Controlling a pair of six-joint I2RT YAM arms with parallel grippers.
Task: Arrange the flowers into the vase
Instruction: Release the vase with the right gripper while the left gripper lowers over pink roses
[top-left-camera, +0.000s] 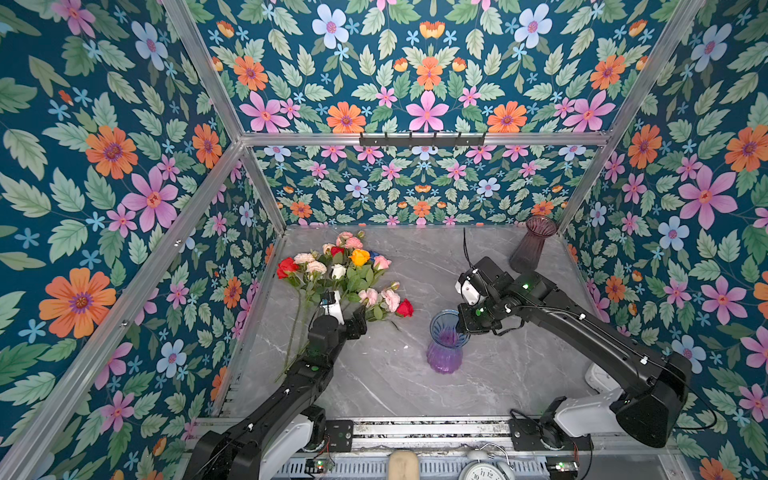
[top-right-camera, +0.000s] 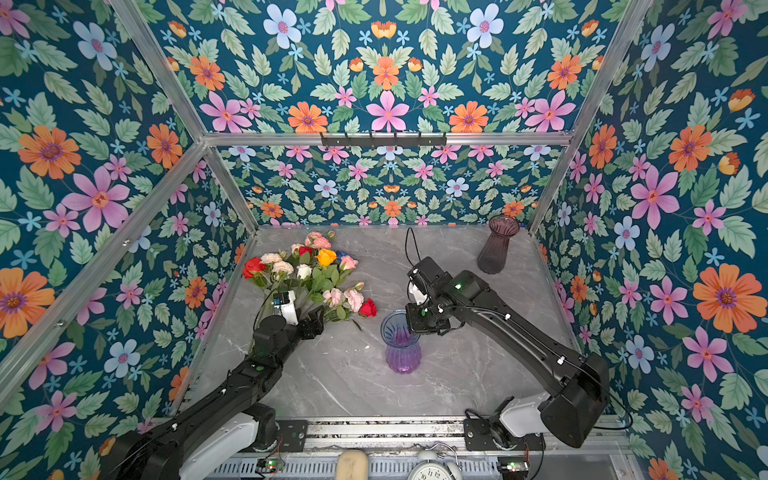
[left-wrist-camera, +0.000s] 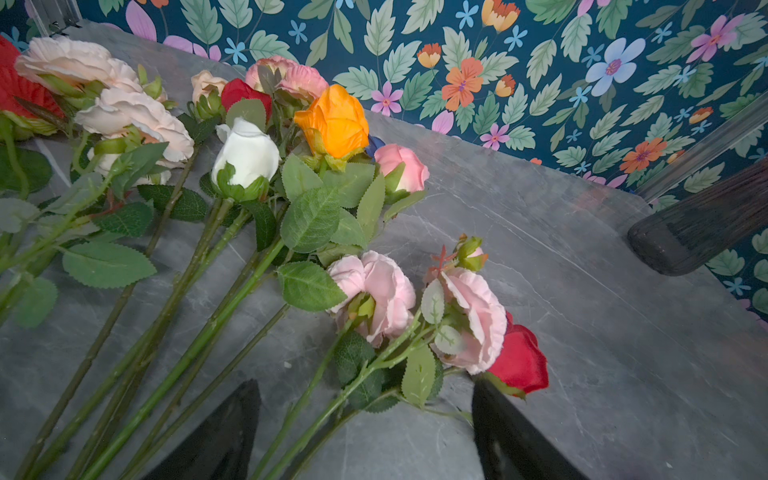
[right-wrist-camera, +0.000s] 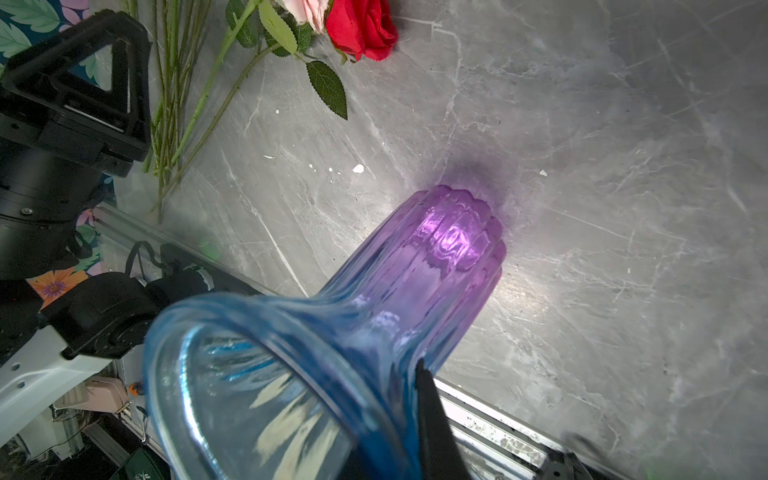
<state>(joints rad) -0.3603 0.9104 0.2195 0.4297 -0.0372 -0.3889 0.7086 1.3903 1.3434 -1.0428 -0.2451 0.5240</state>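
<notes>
The flowers (top-left-camera: 340, 270) (top-right-camera: 307, 270) lie in a fanned bundle on the grey table at the left, blooms toward the back wall. In the left wrist view white, orange, pink and red blooms (left-wrist-camera: 249, 158) show. My left gripper (top-left-camera: 358, 323) (top-right-camera: 316, 322) (left-wrist-camera: 365, 428) hangs open over the right-hand stems, with the green stems of the pink blooms between its fingers (left-wrist-camera: 232, 432) and untouched. The blue-to-purple glass vase (top-left-camera: 444, 351) (top-right-camera: 401, 351) (right-wrist-camera: 449, 257) stands mid-table. My right gripper (top-left-camera: 460, 323) (top-right-camera: 410, 321) is shut on the vase's flared rim; only one finger (right-wrist-camera: 432, 424) shows, outside the glass.
A second, dark purple vase (top-left-camera: 532, 245) (top-right-camera: 496, 245) (left-wrist-camera: 698, 232) stands at the back right corner. Flowered walls close in three sides of the table. A metal rail and an alarm clock (top-left-camera: 484, 469) lie at the front edge.
</notes>
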